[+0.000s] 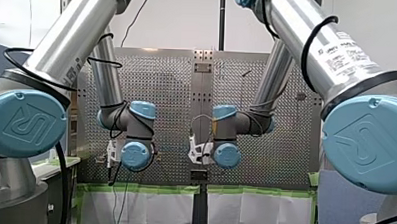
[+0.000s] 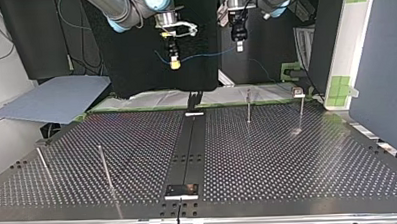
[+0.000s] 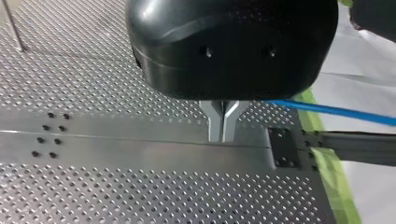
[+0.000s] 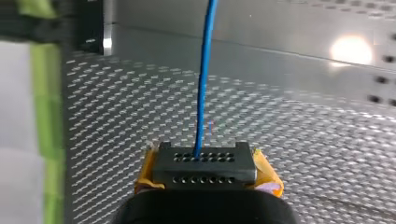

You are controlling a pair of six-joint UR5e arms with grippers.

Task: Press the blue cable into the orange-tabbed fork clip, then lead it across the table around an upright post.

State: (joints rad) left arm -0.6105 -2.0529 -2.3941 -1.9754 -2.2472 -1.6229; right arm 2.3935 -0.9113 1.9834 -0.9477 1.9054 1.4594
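Right wrist view: my right fingers [image 4: 205, 179] pinch the blue cable [image 4: 203, 93]; my left fingers [image 3: 214, 123] are not in sight.

1. Blue cable [image 2: 204, 55]: thin and slightly slack. It hangs clear above the table [image 2: 288, 159], along its far edge in the top view. One end is clamped in my right gripper [image 2: 175, 64]; the other end is at my left gripper [image 2: 239, 48].
2. Upright posts: thin metal rods. First post [image 2: 248, 106] and second post [image 2: 301, 111] stand near the far edge, toward the far right corner. Third post [image 2: 106, 168] and fourth post [image 2: 42, 163] stand near the left edge.
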